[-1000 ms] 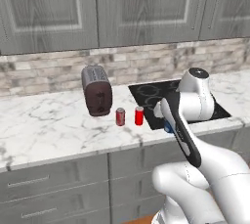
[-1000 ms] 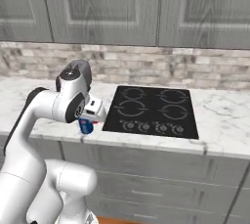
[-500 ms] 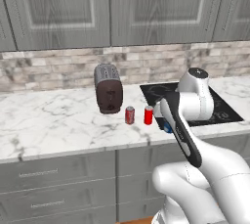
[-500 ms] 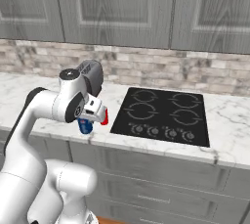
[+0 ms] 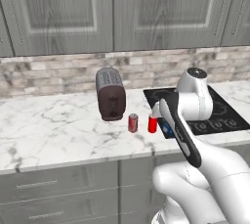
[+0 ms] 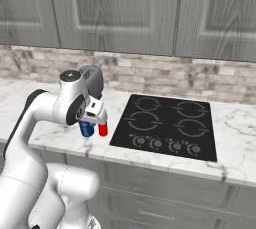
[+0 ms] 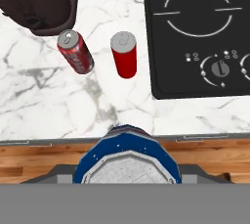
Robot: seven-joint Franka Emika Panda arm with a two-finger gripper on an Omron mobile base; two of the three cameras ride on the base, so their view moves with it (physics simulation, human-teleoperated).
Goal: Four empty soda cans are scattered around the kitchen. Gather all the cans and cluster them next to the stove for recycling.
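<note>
My gripper [image 6: 89,124] is shut on a blue soda can [image 7: 128,162], held upright in front of the counter's front edge, just left of the stove [image 6: 167,125]. The blue soda can [image 6: 87,130] sits under the white hand. Two more soda cans stand on the marble left of the black cooktop [image 7: 200,32]: a bright red one [image 7: 124,54] nearest the stove and a darker red one [image 7: 75,52] beside it. In the left base view they are the darker can [image 5: 133,123] and the bright can [image 5: 153,123], beside the stove [image 5: 219,115].
A dark toaster [image 5: 111,93] stands behind the red cans, near the stone backsplash; it also appears as the toaster [image 7: 39,0]. Bare marble counter [image 5: 49,130] stretches to the left. Grey cabinets hang above, and drawers sit below the counter edge.
The whole picture has shifted in both base views, so the base has moved; counter and stove look nearer. The blue can stays in the gripper. The red cans have not moved.
</note>
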